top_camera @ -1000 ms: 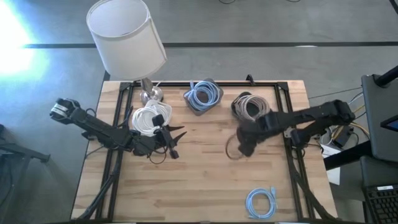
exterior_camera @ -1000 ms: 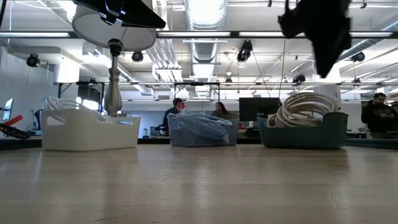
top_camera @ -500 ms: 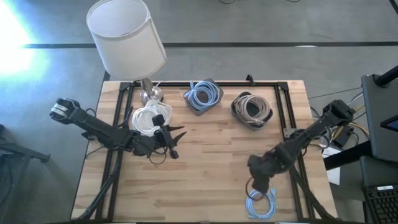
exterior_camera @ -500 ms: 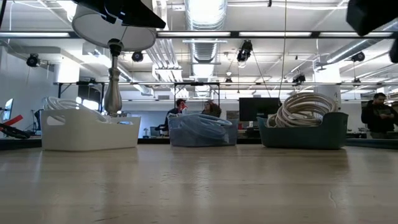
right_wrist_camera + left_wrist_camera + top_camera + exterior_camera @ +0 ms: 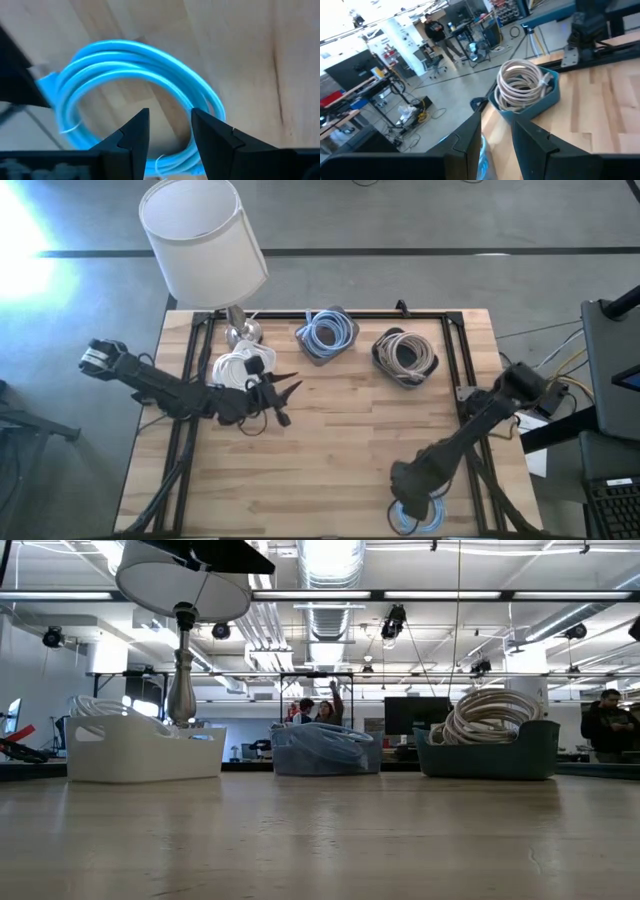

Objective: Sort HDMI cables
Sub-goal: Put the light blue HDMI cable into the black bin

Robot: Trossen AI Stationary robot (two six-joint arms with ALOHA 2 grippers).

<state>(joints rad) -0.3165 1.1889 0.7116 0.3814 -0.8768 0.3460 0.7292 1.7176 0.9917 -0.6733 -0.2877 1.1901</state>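
One light blue HDMI cable coil (image 5: 432, 518) lies flat on the wood near the table's near edge, right of the middle. My right gripper (image 5: 408, 483) hangs open right above it. In the right wrist view the open gripper (image 5: 170, 127) points down at the coil (image 5: 125, 48), with one side of the ring running between the fingers and no touch showing. My left gripper (image 5: 285, 393) is open and empty beside the white bin (image 5: 232, 370) of white coils. Further light blue coils fill a grey-blue bin (image 5: 327, 333), and beige ones fill a teal bin (image 5: 405, 355).
A lamp (image 5: 205, 240) stands at the far left corner beside the white bin. The three bins line the far edge, seen in the low view as the white bin (image 5: 145, 748), the blue bin (image 5: 325, 750) and the teal bin (image 5: 488, 748). Bare wood lies between them and the near edge. People stand in the room behind.
My right gripper has swung from beside the teal bin toward the table's near edge and come down over the loose light blue coil, staying open. My left gripper has shifted slightly toward the white bin. The coils have not moved.
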